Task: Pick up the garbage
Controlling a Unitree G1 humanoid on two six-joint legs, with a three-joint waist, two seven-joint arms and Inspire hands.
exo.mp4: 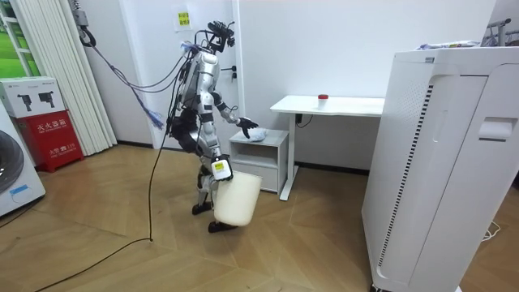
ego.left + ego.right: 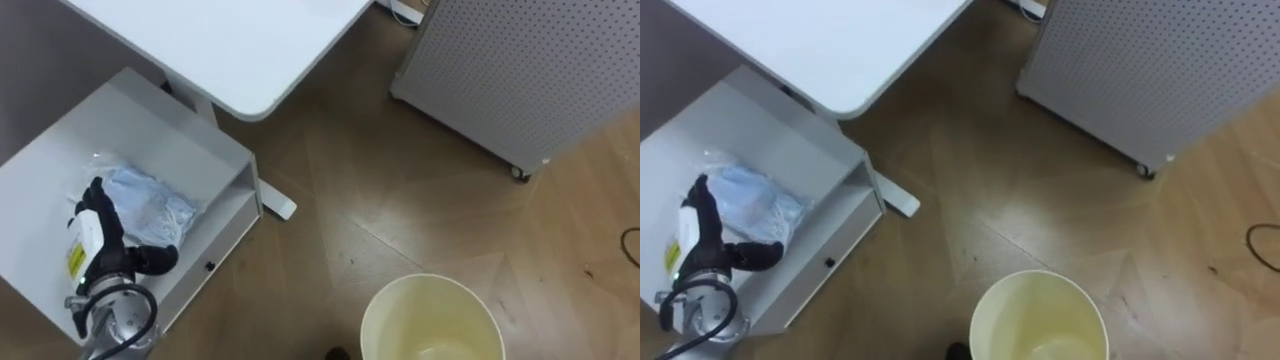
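On cabinet [image 2: 160, 130], bag [image 2: 150, 205] lying diagonally, left robot hand [image 2: 100, 225] at edge

1. A staged indoor test room, part office, part home
2. Office signs: a white desk [image 1: 328, 104] against a bare white wall; a low white cabinet [image 1: 261, 162] beside it; a perforated white panel [image 2: 520, 70] on casters
3. Home signs: a washing machine [image 1: 12, 174]; long pale curtains [image 1: 57, 73]; wood-pattern floor [image 1: 122, 251]
4. A red box [image 1: 45, 130] stands by the curtains
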